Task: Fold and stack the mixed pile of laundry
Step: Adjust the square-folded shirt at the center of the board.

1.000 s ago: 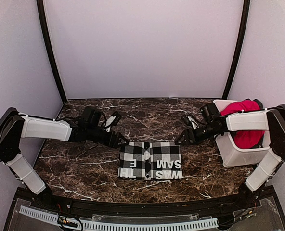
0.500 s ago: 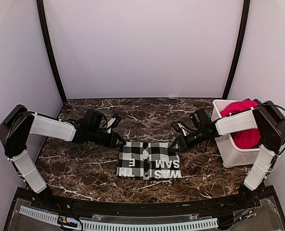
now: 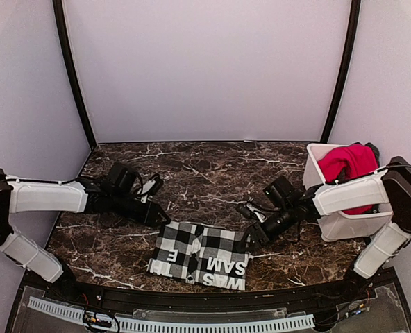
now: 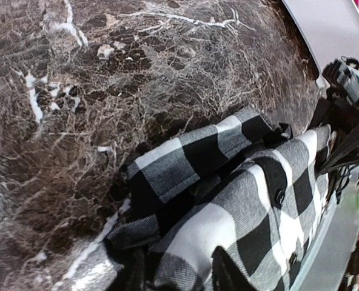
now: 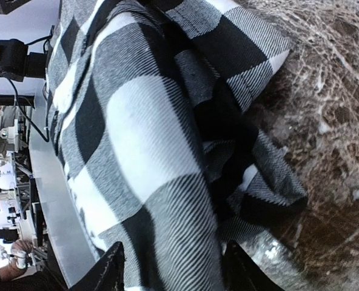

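Note:
The black-and-white checked garment (image 3: 200, 255) lies folded flat near the table's front edge, white lettering on its near side. My left gripper (image 3: 160, 220) is shut on its far left corner; in the left wrist view the checked cloth (image 4: 228, 200) bunches between the fingertips (image 4: 227, 274). My right gripper (image 3: 248, 241) is shut on its far right corner; in the right wrist view the cloth (image 5: 149, 133) runs between the fingertips (image 5: 111, 270). The plain red garment (image 3: 348, 161) sits heaped in the white bin (image 3: 344, 223) at the right.
The bin stands at the table's right edge, just behind the right arm. The dark marble table (image 3: 205, 173) stretches back to the white rear wall. A metal rail (image 3: 191, 322) runs along the near edge, close to the garment.
Both grippers have drawn the checked garment toward the near edge and a little left. It now lies slightly skewed, closer to the rail. The red garment and bin have not moved.

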